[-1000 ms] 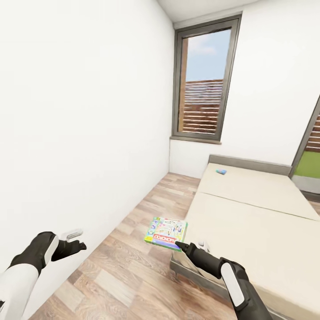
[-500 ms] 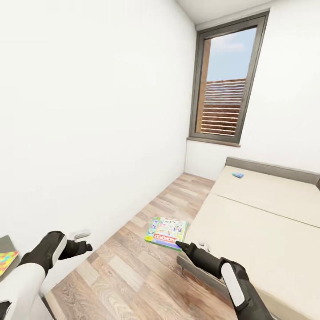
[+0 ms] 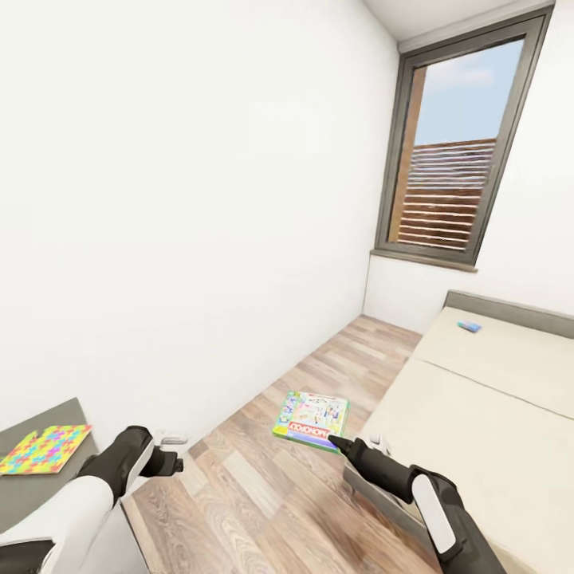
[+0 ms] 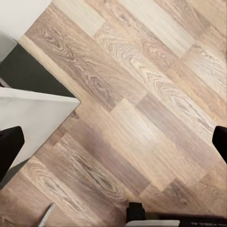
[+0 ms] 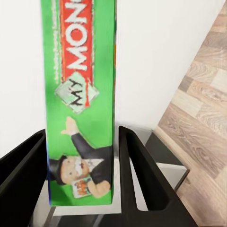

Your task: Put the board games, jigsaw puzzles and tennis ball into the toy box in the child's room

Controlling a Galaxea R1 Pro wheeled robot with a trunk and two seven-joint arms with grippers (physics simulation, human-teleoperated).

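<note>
Head view: R gripper [image 3: 335, 441] tips partly hidden behind the game box [image 3: 312, 419], so grip point not visible from here. L gripper [image 3: 172, 460] small, seen side-on; finger gap unreadable. Small blue item [image 3: 469, 326] far up the bed [image 3: 494, 430], too tiny to ID detail. Dark grey cabinet top [image 3: 48, 486] cut off by frame edge.

Right wrist view: both black fingers [image 5: 137, 175] pressed against the box [image 5: 80, 101] edge, jaws closed on it. Green edge w/ red "MON…" banner, "MY" diamond, cartoon man in top hat; lettering cut off at frame top.

Left wrist view: finger tips [image 4: 9, 146] at opposite frame edges, wide apart, nothing between them; wood floor [image 4: 142, 94] below.

Box appearance, head view: flat, green-edged, colourful lid, red logo strip, held roughly level over floor beside the bed.

Count: 1 game box in grip, 1 blue item on bed, 1 jigsaw-pattern flat [image 3: 46, 449] on cabinet top, 1 window [image 3: 454, 151].
</note>
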